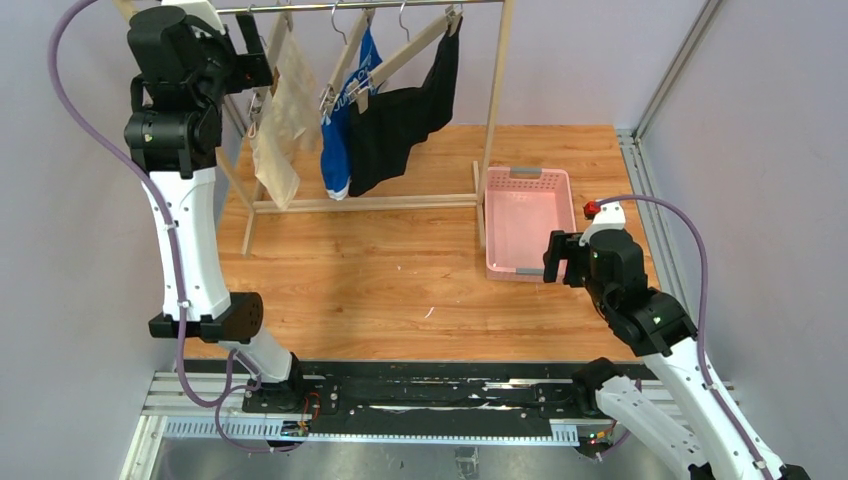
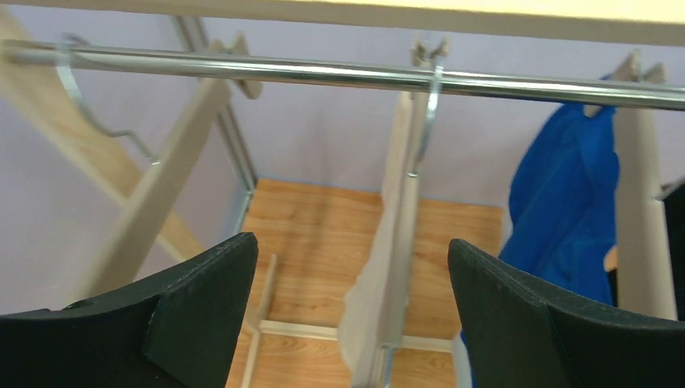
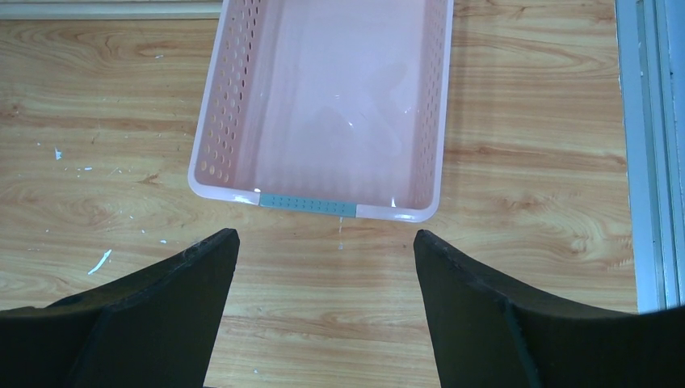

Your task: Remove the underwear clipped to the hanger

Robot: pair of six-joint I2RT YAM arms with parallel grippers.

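The left gripper [image 2: 349, 242] is gaping beside limp cream-beige cloth briefs [image 1: 278, 165] (clipped up); the right gripper [image 3: 325, 234] is gaping near a perforated pink plastic basket [image 3: 206, 137].

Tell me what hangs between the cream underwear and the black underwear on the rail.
The blue underwear hangs there, between the cream underwear and the black underwear; the top external view shows it.

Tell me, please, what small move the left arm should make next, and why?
Probably ease the open left gripper forward and down onto the cream brief. The brief hangs clipped just ahead, in line with the gap between the jaws, and nothing grips it yet.
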